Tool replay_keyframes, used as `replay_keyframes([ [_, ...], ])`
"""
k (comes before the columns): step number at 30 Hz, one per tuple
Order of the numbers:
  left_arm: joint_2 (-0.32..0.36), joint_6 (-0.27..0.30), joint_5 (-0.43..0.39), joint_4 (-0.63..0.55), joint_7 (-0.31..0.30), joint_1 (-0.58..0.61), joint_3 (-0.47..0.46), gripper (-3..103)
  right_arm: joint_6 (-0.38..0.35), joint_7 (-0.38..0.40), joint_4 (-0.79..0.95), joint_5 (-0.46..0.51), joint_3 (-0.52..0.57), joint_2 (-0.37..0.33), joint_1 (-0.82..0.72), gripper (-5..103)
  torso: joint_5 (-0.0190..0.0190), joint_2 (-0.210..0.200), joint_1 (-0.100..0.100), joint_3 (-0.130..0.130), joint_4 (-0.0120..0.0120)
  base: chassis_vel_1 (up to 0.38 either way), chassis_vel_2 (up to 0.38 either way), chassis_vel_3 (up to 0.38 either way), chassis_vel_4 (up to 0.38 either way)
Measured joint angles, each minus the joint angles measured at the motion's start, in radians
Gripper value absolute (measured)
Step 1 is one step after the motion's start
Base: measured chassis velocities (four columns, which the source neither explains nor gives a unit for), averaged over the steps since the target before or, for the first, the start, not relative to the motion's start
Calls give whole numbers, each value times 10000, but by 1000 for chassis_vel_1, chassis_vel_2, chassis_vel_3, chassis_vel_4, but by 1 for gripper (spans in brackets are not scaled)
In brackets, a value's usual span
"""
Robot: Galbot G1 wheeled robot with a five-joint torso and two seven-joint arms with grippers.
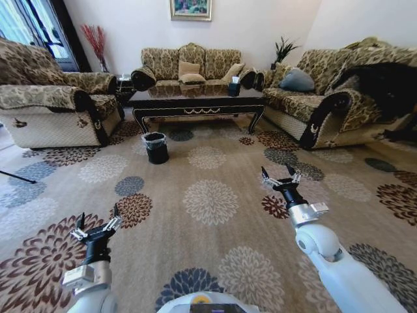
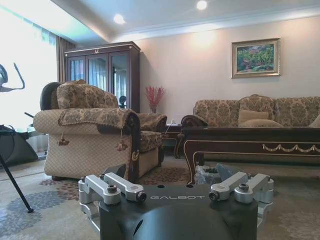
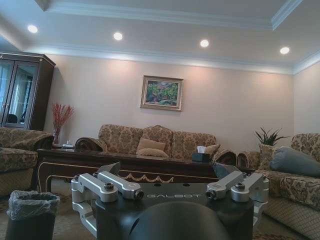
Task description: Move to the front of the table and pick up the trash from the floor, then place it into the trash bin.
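- Head view: high, looking forward and down over the carpet (image 1: pixel 208 215), far from the table (image 1: pixel 199 101).
- Left wrist view: low near the floor, level, facing table (image 2: pixel 260 137) and sofa (image 2: pixel 260 112).
- Right wrist view: equally low, tilted slightly upward, sharing table (image 3: pixel 125 165), sofa (image 3: pixel 160 142) and picture (image 3: pixel 162 93).

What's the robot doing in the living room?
It is standing on the flowery carpet, some way back from the table, with nothing in its arms. Its left tool and right tool are both open and held out low in front of it. The trash bin with its plastic liner sits on the carpet in front of the table, to the robot's left. No trash can be made out on the patterned floor.
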Motion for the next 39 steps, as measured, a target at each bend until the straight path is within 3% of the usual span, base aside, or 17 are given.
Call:
replay_keyframes([
  [9,-1,0,0,-1,0,0,3,100,0,0,0,0,0,-1,0,100,3,0,1,1,-1,58,-49,-73,43],
  [20,-1,0,0,0,-12,4,-7,100,0,-1,4,-1,-2,1,-3,100,-3,5,-3,-6,-2,264,-75,-273,71],
  [39,-2,0,0,0,-7,1,1,100,0,0,1,0,0,0,0,100,3,2,-1,0,-1,-14,-2,24,0],
])
